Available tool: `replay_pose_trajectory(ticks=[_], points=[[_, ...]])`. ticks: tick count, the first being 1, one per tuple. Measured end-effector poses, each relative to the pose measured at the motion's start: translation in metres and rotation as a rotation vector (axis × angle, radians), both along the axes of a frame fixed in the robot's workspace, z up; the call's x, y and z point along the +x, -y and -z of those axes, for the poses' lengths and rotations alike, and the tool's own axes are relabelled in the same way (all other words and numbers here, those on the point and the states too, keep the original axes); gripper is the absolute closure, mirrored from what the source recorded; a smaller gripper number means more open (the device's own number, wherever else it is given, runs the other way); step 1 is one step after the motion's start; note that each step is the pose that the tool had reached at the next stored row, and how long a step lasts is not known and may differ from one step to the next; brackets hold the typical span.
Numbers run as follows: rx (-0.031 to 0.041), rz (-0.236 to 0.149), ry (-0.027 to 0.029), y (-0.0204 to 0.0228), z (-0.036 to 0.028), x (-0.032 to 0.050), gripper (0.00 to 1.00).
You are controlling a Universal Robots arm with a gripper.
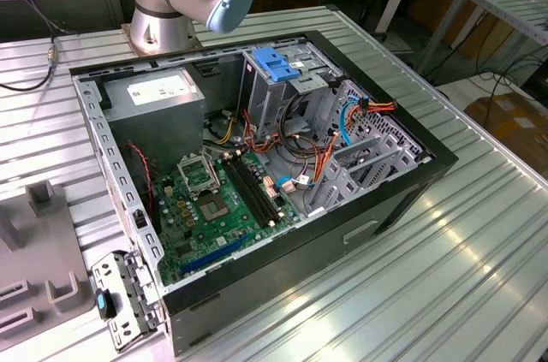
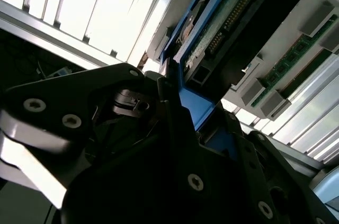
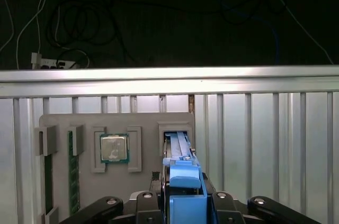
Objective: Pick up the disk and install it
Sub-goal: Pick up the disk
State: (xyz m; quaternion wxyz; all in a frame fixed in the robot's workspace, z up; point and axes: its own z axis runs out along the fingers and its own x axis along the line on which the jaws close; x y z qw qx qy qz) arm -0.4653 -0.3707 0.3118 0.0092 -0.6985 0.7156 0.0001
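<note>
The tool [image 3: 185,205] sits closed on the disk [image 3: 184,181], gripping its blue rails from both sides, as far as the first wrist view tells. The disk stands on edge in a slot of the gray fixture [image 3: 140,123] near the tabletop [image 3: 265,128] edge. Its long axis runs straight away from the tool toward that edge. The second wrist view shows its green circuit board [image 2: 228,17]; no writing there is readable.
</note>
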Motion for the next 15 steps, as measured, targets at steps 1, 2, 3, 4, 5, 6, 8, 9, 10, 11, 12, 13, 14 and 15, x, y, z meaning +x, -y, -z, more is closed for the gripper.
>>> replay_pose_trajectory(ticks=[1, 2, 3, 4, 5, 6, 8, 9, 10, 11, 12, 13, 14, 15], points=[[0.0, 0.0, 0.0, 0.0, -0.0011, 0.0, 0.63], [0.0, 0.0, -0.0001, 0.0, -0.002, 0.0, 0.63], [0.0, 0.0, 0.0, 0.0, -0.0031, 0.0, 0.63], [0.0, 0.0, -0.0001, 0.0, -0.004, 0.0, 0.63], [0.0, 0.0, -0.0001, 0.0, -0.0049, 0.0, 0.63], [-0.0001, 0.0, -0.0001, 0.0, -0.0058, 0.0, 0.63], [0.0, 0.0, 0.0, 0.0, -0.0095, 0.0, 0.63], [0.0, 0.0, 0.0001, 0.0, -0.0105, 0.0, 0.63], [0.0, 0.0, 0.0, 0.0, -0.0116, 0.0, 0.63], [0.0, 0.0, 0.0, 0.0, -0.0127, 0.0, 0.63], [0.0, 0.0, 0.0, 0.0, -0.0139, 0.0, 0.63], [0.0, 0.0, 0.0, 0.0, -0.0151, 0.0, 0.63], [0.0, 0.0, -0.0001, 0.0, -0.0164, 0.0, 0.63], [0.0, 0.0, 0.0, 0.0, -0.018, 0.0, 0.63]])
